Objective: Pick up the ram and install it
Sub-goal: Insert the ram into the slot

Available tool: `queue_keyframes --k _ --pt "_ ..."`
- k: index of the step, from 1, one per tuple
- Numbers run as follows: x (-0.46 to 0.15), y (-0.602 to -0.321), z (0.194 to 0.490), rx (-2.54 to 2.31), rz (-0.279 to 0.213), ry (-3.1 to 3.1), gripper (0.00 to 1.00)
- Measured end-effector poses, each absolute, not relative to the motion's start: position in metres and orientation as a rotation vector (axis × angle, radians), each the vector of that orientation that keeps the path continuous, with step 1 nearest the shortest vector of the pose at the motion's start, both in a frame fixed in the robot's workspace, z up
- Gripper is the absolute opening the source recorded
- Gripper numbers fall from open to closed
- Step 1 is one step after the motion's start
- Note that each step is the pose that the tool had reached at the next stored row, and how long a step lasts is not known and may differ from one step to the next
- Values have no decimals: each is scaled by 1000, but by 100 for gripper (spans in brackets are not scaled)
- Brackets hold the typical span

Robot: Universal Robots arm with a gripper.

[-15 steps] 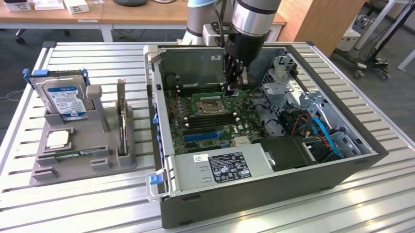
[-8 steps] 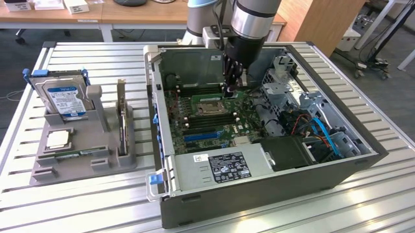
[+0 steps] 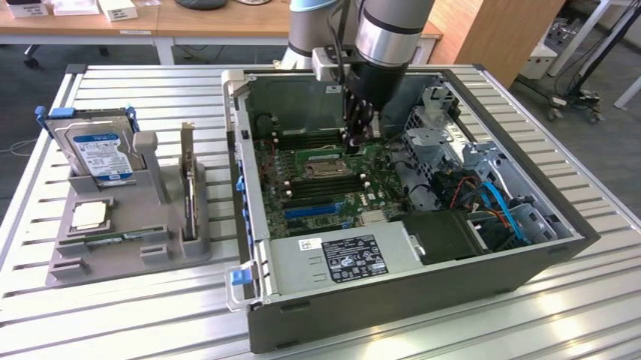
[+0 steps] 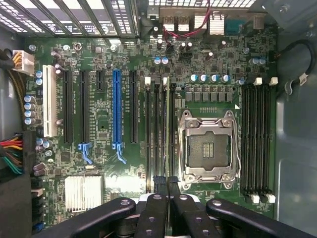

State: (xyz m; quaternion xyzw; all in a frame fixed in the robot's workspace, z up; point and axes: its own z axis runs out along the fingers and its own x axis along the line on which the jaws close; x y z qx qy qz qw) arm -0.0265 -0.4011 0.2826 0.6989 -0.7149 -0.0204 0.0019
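In the wrist view the ram shows edge-on as a thin pale strip. It stands upright along a memory slot just beside the empty processor socket. My gripper is shut on its near end, with the black fingertips pressed against both faces. In the exterior view the gripper reaches straight down into the open computer case, well above the memory slots on the near side of the socket. The ram is not yet in the slot.
A grey holder stands on the slatted table at the exterior view's left. It carries a hard drive, an upright expansion card, a square processor chip and a green stick. Cables and drive cages crowd the case's right side.
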Motion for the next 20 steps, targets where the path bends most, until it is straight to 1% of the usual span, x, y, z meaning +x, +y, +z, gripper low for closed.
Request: queue_keyframes --k 10,20 --pt "-27 -401 276 2193 -64 -2244 12" --pt "-27 -410 276 2193 -64 -2244 12"
